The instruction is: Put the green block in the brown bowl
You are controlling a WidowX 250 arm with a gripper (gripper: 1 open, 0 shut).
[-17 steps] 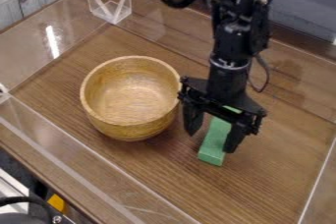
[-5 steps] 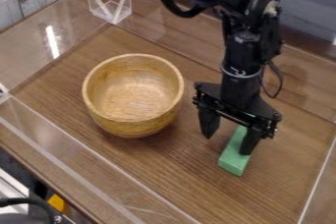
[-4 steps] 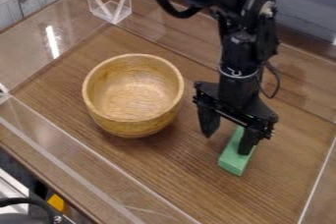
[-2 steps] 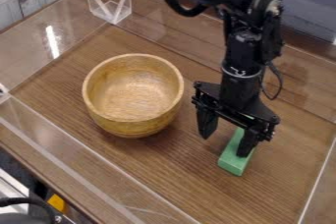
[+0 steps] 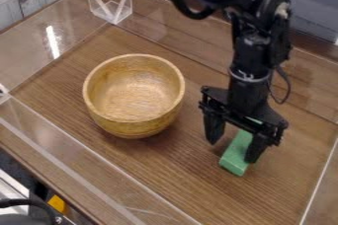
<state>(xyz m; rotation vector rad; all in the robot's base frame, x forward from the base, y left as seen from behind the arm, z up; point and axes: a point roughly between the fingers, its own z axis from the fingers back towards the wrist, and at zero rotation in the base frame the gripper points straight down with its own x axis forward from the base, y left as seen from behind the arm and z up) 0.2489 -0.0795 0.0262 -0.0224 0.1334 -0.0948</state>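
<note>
The green block (image 5: 236,158) lies flat on the wooden table, to the right of the brown bowl (image 5: 130,95). My gripper (image 5: 242,141) hangs straight down over the block's far end, open, one finger on each side of it. The fingers do not pinch the block. Only the block's near end shows below the fingers. The bowl stands upright and holds nothing.
A clear plastic wall (image 5: 79,185) runs along the table's near-left edge. A clear folded stand (image 5: 110,4) sits at the back left. The dark arm (image 5: 258,32) rises up and back from the gripper.
Since the oldest frame the gripper and the green block have shifted right, away from the bowl. Over the last second the gripper has moved a little.
</note>
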